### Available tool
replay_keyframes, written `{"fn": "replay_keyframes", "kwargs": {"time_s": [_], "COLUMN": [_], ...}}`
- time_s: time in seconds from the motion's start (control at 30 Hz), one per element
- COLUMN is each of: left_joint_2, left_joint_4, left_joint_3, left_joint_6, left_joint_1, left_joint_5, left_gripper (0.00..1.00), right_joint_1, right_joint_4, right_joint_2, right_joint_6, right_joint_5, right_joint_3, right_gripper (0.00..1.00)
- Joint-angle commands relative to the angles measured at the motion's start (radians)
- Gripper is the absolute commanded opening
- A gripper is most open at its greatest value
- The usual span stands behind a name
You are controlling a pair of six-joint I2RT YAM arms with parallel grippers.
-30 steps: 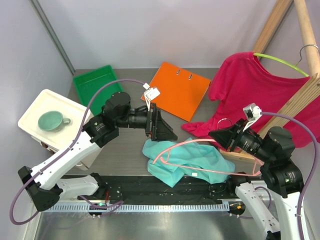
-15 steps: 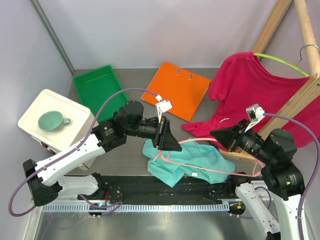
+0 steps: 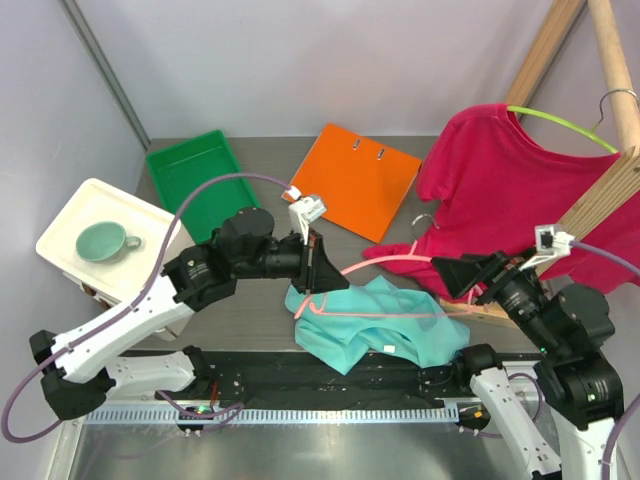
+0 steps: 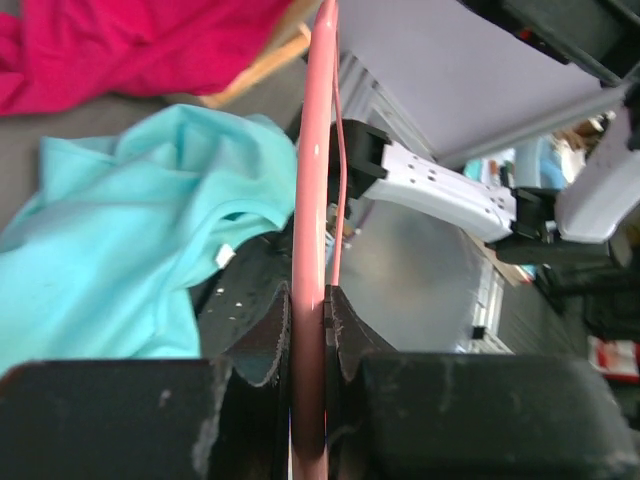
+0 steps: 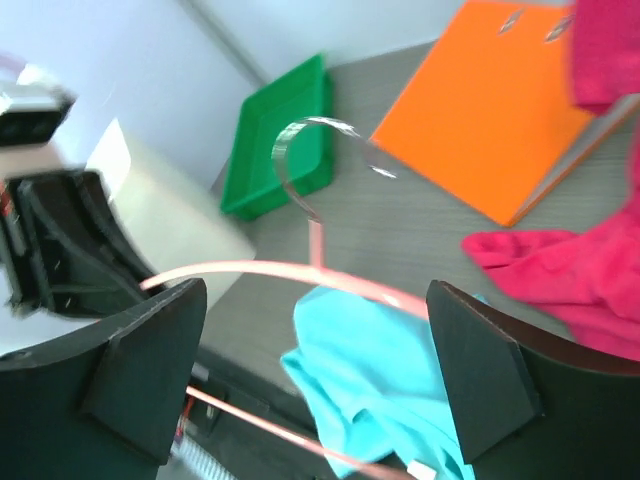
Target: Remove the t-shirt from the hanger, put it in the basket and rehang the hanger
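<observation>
A pink hanger (image 3: 385, 266) hangs over the near middle of the table, and my left gripper (image 3: 318, 275) is shut on its left end. The left wrist view shows the pink bar (image 4: 312, 200) pinched between the jaws (image 4: 308, 330). A crumpled teal t-shirt (image 3: 375, 320) lies on the table under the hanger, whose lower bar crosses over it. Whether the shirt is still threaded on it I cannot tell. My right gripper (image 3: 455, 275) stands open by the hanger's right end. In its own view the hanger (image 5: 300, 272) and t-shirt (image 5: 390, 370) lie beyond the spread fingers (image 5: 315, 300).
A red t-shirt (image 3: 490, 170) on a green hanger hangs from the wooden rack (image 3: 590, 200) at the right. An orange folder (image 3: 362, 178) and a green tray (image 3: 195, 175) lie at the back. A white box (image 3: 70, 215) with a teal cup (image 3: 105, 240) stands at the left.
My left gripper shut on the hanger's left end. My right gripper opened, let the hanger go and drew back to the right.
</observation>
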Motion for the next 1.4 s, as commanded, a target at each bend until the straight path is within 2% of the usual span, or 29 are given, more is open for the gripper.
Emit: {"fn": "replay_keyframes", "kwargs": {"time_s": [0.0, 0.03, 0.27, 0.33, 0.4, 0.43, 0.5, 0.63, 0.73, 0.77, 0.93, 1.03, 1.17, 1.27, 1.37], "left_joint_2": [-0.110, -0.116, -0.072, 0.009, 0.064, 0.107, 0.155, 0.267, 0.334, 0.370, 0.436, 0.471, 0.552, 0.615, 0.657], "left_joint_4": [-0.054, -0.065, -0.141, -0.161, -0.171, -0.180, -0.244, -0.261, -0.400, -0.421, -0.434, -0.380, -0.246, -0.185, -0.027], "left_joint_3": [0.082, 0.090, 0.224, 0.332, 0.436, 0.476, 0.548, 0.724, 0.852, 0.925, 1.021, 1.050, 1.110, 1.156, 1.154], "left_joint_6": [0.109, 0.125, 0.308, 0.340, 0.349, 0.365, 0.418, 0.448, 0.536, 0.552, 0.612, 0.604, 0.500, 0.454, 0.345], "left_joint_1": [0.006, 0.005, 0.017, 0.040, 0.078, 0.081, 0.090, 0.116, 0.121, 0.129, 0.182, 0.221, 0.259, 0.259, 0.259], "left_joint_5": [-0.157, -0.161, -0.065, -0.002, 0.140, 0.164, 0.159, 0.202, 0.132, 0.141, 0.285, 0.418, 0.573, 0.604, 0.629], "left_gripper": [0.00, 0.00, 0.00, 0.00, 0.00, 0.00, 0.00, 0.00, 0.00, 0.00, 0.00, 0.00, 0.00, 0.00, 0.00], "right_joint_1": [0.002, 0.002, 0.002, 0.002, 0.001, 0.001, 0.001, 0.001, 0.001, 0.002, 0.002, 0.002, 0.001, 0.001, 0.001], "right_joint_4": [-0.097, -0.109, -0.128, -0.126, -0.136, -0.145, -0.174, -0.188, -0.202, -0.206, -0.208, -0.203, -0.200, -0.203, -0.211], "right_joint_2": [-0.071, -0.093, -0.294, -0.317, -0.320, -0.317, -0.300, -0.291, -0.280, -0.275, -0.251, -0.236, -0.228, -0.223, -0.220], "right_joint_6": [0.052, 0.055, 0.049, 0.037, 0.014, 0.008, -0.009, -0.025, -0.034, -0.034, -0.041, -0.038, -0.037, -0.043, -0.041], "right_joint_5": [0.305, 0.409, 0.603, 0.620, 0.622, 0.628, 0.631, 0.619, 0.617, 0.616, 0.597, 0.576, 0.558, 0.558, 0.558], "right_joint_3": [0.082, 0.103, 0.205, 0.240, 0.269, 0.281, 0.317, 0.350, 0.367, 0.372, 0.386, 0.384, 0.390, 0.403, 0.410], "right_gripper": [1.00, 1.00, 0.99, 0.97, 0.97, 0.97, 0.97, 0.97, 0.97, 0.97, 0.97, 0.97, 0.97, 0.97, 0.96]}}
